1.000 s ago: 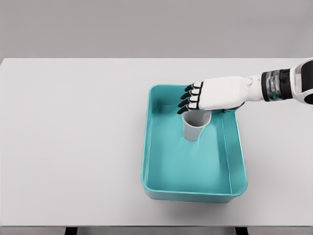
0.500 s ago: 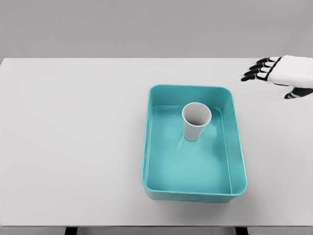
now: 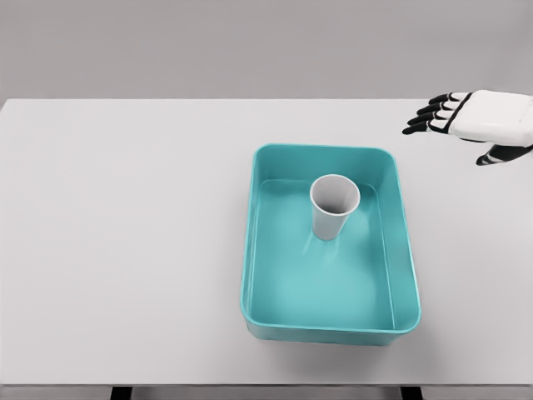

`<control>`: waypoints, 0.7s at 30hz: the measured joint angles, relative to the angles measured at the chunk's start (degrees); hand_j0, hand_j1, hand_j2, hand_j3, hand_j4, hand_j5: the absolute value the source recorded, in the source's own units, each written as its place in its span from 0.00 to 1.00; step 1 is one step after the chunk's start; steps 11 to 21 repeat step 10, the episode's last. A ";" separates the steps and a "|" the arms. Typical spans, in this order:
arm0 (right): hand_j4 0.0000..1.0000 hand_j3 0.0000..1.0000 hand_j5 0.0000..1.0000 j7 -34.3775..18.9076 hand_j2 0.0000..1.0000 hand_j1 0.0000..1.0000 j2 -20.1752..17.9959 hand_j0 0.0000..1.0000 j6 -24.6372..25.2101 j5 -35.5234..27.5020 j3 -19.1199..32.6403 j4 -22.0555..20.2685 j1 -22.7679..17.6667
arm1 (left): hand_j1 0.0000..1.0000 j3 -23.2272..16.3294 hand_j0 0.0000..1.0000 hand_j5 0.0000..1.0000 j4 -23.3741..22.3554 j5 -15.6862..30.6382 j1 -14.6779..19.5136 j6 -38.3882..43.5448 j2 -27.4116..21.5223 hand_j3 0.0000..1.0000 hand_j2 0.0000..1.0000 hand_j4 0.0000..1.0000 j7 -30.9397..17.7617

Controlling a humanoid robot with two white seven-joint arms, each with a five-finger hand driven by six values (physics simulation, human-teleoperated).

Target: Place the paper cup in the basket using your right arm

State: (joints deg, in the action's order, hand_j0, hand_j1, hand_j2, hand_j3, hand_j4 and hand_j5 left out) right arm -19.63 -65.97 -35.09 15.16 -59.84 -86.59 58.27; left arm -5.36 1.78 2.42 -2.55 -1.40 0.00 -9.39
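since the white paper cup [image 3: 335, 206] stood upright inside the teal plastic basket [image 3: 250, 250], the right hand [image 3: 483, 122] hovered well apart, fingers [image 3: 426, 118] spread, holding nothing, placement apparently done.

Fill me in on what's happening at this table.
The paper cup stands upright inside the teal basket on the white table, touched by nothing. The right hand hovers off to the basket's upper right, fingers spread and empty. The placing looks done. The left arm is out of view.
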 measured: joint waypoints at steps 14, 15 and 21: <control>1.00 1.00 1.00 -0.08 1.00 1.00 0.96 1.00 0.00 0.12 0.01 0.99 -2.02 | 1.00 0.06 1.00 1.00 -0.13 0.00 -0.44 0.28 0.00 1.00 1.00 1.00 -0.10; 1.00 1.00 1.00 -0.08 1.00 1.00 0.96 1.00 0.00 0.12 0.01 0.99 -2.02 | 1.00 0.06 1.00 1.00 -0.13 0.00 -0.44 0.28 0.00 1.00 1.00 1.00 -0.10; 1.00 1.00 1.00 -0.08 1.00 1.00 0.96 1.00 0.00 0.12 0.01 0.99 -2.02 | 1.00 0.06 1.00 1.00 -0.13 0.00 -0.44 0.28 0.00 1.00 1.00 1.00 -0.10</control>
